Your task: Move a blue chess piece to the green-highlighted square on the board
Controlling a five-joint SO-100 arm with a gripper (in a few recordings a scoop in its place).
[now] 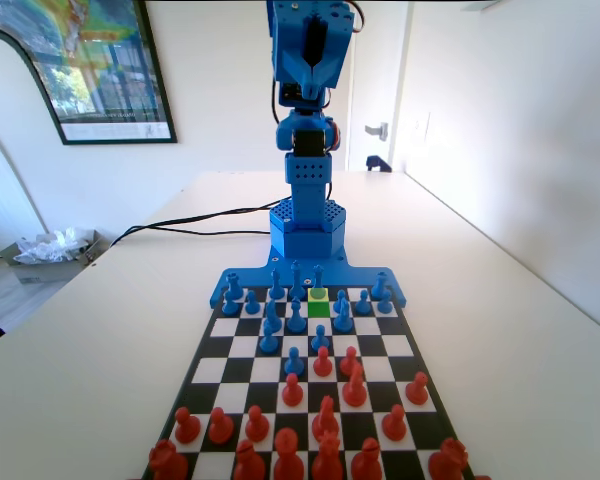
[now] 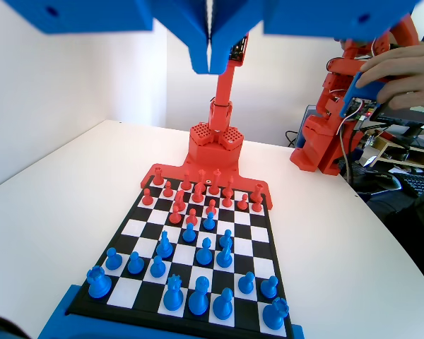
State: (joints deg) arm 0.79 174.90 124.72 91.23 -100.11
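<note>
The board [image 1: 245, 347] lies in front of the blue arm, with blue pieces [image 1: 296, 318] on its far rows and red pieces [image 1: 323, 418] on the near rows. The green-highlighted square [image 1: 318, 305] sits near the far edge, between two blue pieces, with no piece on it. In the wrist view the blue pieces [image 2: 198, 296] fill the near rows of the board [image 2: 138, 227]. My gripper [image 2: 210, 65] hangs high above the board, its jaws pressed together and holding nothing. In the fixed view the arm is folded upright, with the gripper [image 1: 315, 75] far above the pieces.
Red pieces [image 2: 198, 194] crowd the far rows in the wrist view, some meeting blue ones mid-board. A black cable [image 1: 195, 222] runs across the white table left of the arm's base. A tray of crumpled paper [image 1: 50, 248] sits off the table's left.
</note>
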